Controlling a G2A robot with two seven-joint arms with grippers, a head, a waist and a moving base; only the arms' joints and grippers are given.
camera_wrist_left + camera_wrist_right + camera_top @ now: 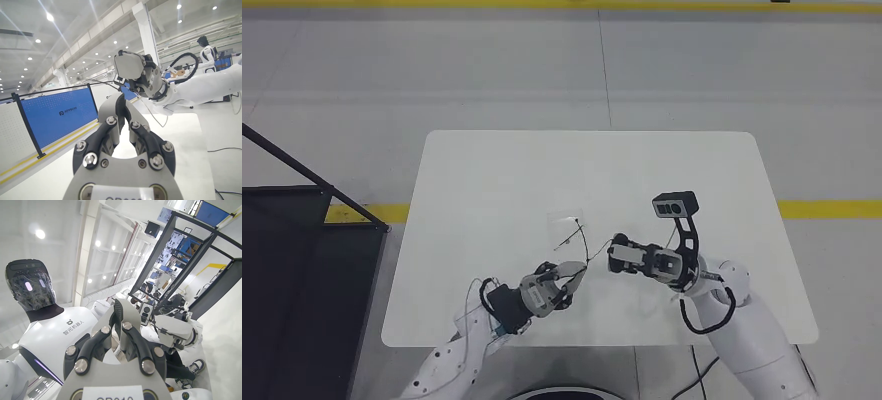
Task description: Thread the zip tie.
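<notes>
Since the zip tie [580,242] is thin and would lie flat, it is held up off the table [492,180], near the front middle. It arcs up from the left gripper [572,281], whose fingers are clamped on one end. Right gripper [616,253] is just beside it, fingers pressed together, holding the strap too. Judgement: the two face each other closely to line up tail and head for threading.

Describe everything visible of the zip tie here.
The zip tie is a thin, dark, plastic-looking strap, bent in a loose arc over the white table. One end sits in the shut jaws of the left gripper; another part is held in the right gripper. Whether it is threaded cannot be told.
</notes>
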